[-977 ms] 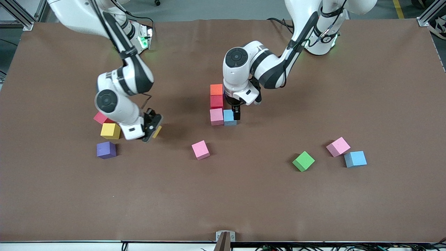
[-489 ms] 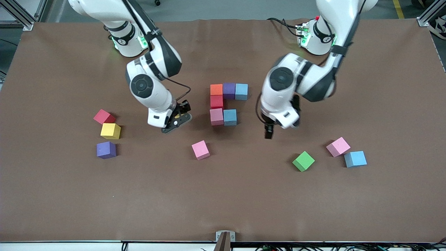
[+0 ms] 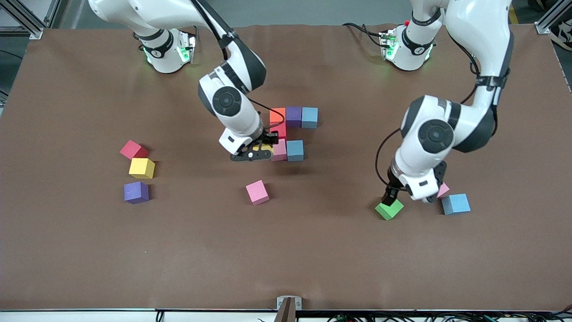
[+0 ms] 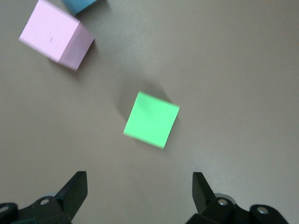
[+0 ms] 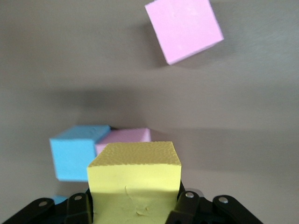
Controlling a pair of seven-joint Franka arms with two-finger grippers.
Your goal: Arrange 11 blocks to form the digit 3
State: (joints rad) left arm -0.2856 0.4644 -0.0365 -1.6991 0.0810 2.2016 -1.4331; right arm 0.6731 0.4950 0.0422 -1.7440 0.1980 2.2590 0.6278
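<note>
Small matte yellow foam cube (image 5: pixel 134 179) is clamped by right gripper (image 3: pixel 254 151) beside pink figure cube (image 3: pixel 279 150) for placement; left gripper (image 3: pixel 393 197), jaws apart, is poised over green cube (image 4: pixel 151 119) for pickup.

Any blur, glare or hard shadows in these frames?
Front view: sharp, even light, soft shadows under both arms, no glare. Left wrist view: green block slightly smeared at its edges. Right wrist view: held yellow block crisp, loose pink block softer.

Robotics lab (aluminium framing (image 3: pixel 27 20), cabled table (image 3: pixel 286 250)).
</note>
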